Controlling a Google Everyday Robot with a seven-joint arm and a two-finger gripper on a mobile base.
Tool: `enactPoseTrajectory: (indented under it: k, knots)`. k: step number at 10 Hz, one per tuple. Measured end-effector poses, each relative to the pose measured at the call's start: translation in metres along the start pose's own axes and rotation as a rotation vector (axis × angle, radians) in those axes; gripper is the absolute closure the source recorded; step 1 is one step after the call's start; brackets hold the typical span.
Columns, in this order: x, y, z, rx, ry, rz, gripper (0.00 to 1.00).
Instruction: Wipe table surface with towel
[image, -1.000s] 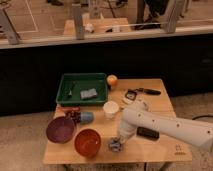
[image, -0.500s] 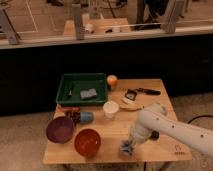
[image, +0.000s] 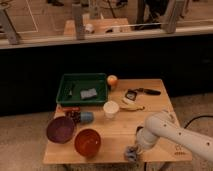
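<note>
Light tan wooden table surface (image: 156, 107): the arm's gripper (image: 133, 149), clamped on the small crumpled grey-blue towel (image: 130, 155), has dragged it nearer the front edge.

Clock directions are taken from the white cup (image: 111, 108), which is standing upright at centre.

- 10 o'clock: a green tray (image: 65, 95) is holding a flat grey block (image: 89, 93) and a small dark item (image: 71, 90) – its kind cannot be told.
- 12 o'clock: an orange (image: 112, 80) is sitting just beside the tray's corner.
- 2 o'clock: a small dark square object (image: 131, 94) and a black-handled tool (image: 147, 91) are lying side by side.
- 3 o'clock: a banana (image: 131, 106) is lying near the cup.
- 9 o'clock: a blue-grey cup (image: 86, 117) is lying on its side.
- 8 o'clock: a purple bowl (image: 60, 129) is resting upright.
- 7 o'clock: an orange-red bowl (image: 87, 142) is resting just beside the purple one.
</note>
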Motion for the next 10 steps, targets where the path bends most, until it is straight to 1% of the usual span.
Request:
enactPoseTrajectory:
  k: [3,4,5,8,10]
  knots:
    - [0.001,0.0,-0.002,-0.003,0.004,-0.001,1.0]
    - [0.004,-0.003,-0.005,0.004,0.014,0.004,1.0]
    - [0.005,-0.011,-0.01,0.022,0.013,0.02,1.0]
    - [0.011,-0.066,-0.027,0.099,0.025,0.065,1.0]
    - [0.01,-0.09,-0.032,0.132,0.046,0.078,1.0]
